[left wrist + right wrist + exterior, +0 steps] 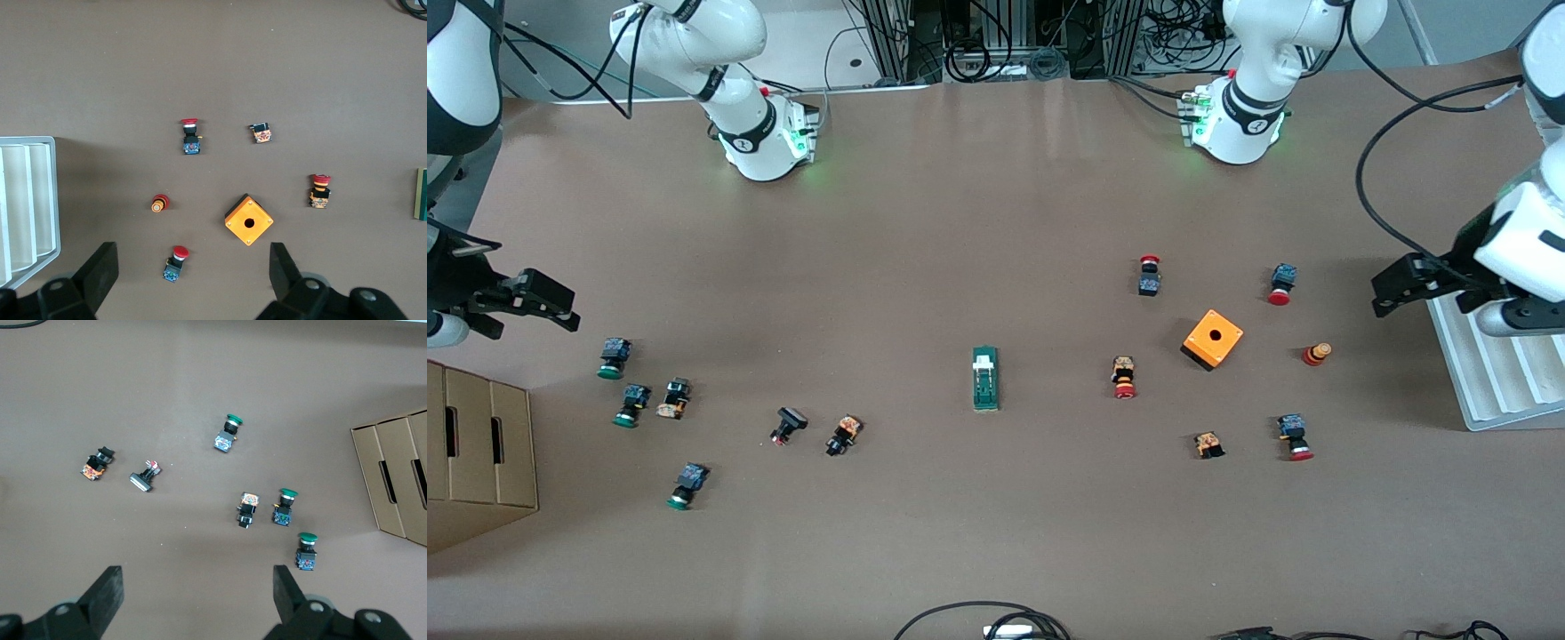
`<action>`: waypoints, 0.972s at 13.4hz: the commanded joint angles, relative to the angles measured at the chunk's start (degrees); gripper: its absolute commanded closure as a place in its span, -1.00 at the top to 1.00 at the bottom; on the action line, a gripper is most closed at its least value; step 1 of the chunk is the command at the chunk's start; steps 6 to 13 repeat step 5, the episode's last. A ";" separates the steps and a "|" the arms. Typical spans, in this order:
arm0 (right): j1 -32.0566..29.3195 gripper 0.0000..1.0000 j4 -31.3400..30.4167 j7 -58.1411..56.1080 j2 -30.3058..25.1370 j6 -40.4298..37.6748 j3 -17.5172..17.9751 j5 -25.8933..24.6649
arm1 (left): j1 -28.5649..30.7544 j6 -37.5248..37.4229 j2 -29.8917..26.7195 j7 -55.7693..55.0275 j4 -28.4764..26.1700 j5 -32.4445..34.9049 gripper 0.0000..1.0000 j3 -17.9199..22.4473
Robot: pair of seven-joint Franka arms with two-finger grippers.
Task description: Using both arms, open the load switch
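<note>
- load switch (985, 379) lies flat mid-counter (960, 222), untouched, white lever at its end toward the robot bases
- orange box (1212, 339) with hole sits toward left arm's end, red-capped push-buttons (1125, 377) scattered around it
- green-capped push-buttons (614, 357) grouped toward right arm's end, near cardboard box (476, 449)
- left end effector (1403, 284) up over counter edge beside white rack (1489, 373), fingers (100, 270) spread wide, empty
- right end effector (538, 298) above the green-capped buttons' end, fingers (107, 593) apart, holding nothing

Orange box (1213, 339), white rack (1485, 373), cardboard box (476, 453) (scattered push-buttons).
</note>
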 commanded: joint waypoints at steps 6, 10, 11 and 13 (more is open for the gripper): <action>0.05 1.00 0.54 -0.29 0.10 0.20 0.05 -1.32 | 12.08 0.43 -0.52 1.14 -1.23 -0.86 1.00 -8.66; 0.05 1.00 0.54 -0.29 0.10 0.20 0.05 -1.32 | 12.08 0.43 -0.52 1.14 -1.23 -0.86 1.00 -8.66; 0.05 1.00 0.54 -0.29 0.10 0.20 0.05 -1.32 | 12.08 0.43 -0.52 1.14 -1.23 -0.86 1.00 -8.66; 0.05 1.00 0.54 -0.29 0.10 0.20 0.05 -1.32 | 12.08 0.43 -0.52 1.14 -1.23 -0.86 1.00 -8.66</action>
